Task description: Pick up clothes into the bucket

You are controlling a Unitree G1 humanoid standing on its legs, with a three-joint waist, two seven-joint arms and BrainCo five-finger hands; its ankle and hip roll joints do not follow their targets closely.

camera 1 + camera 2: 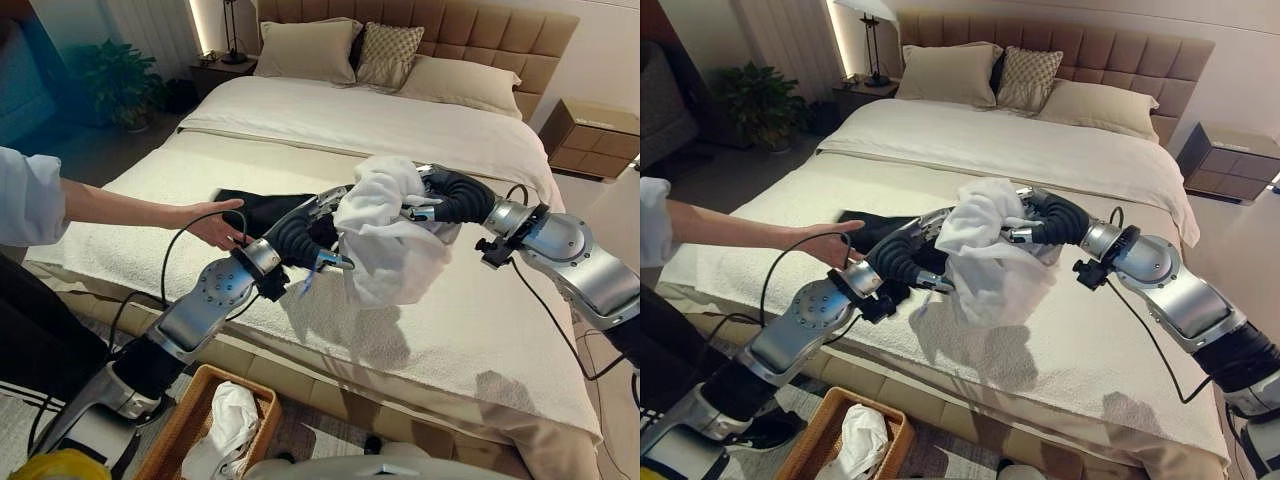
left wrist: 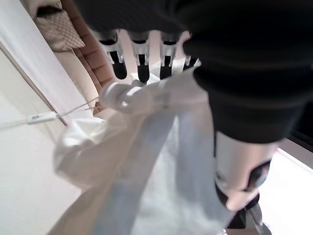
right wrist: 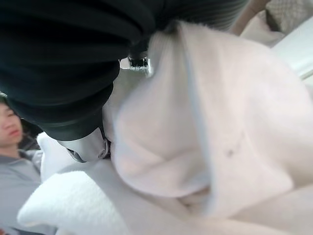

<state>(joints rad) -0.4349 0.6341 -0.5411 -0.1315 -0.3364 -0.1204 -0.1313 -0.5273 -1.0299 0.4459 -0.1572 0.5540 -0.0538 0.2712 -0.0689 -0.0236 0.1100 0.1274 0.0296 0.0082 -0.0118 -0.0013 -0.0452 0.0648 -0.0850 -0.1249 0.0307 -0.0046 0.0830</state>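
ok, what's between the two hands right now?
The white garment, bunched up off the bed, hangs between the left hand and right hand, in both eye views.

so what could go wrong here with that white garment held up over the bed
The white garment hangs loose between the left hand and right hand; a weak hold could drop it onto the bed. The wicker basket sits on the floor below the bed edge, easy to miss. A person's hand reaches close by the left arm.
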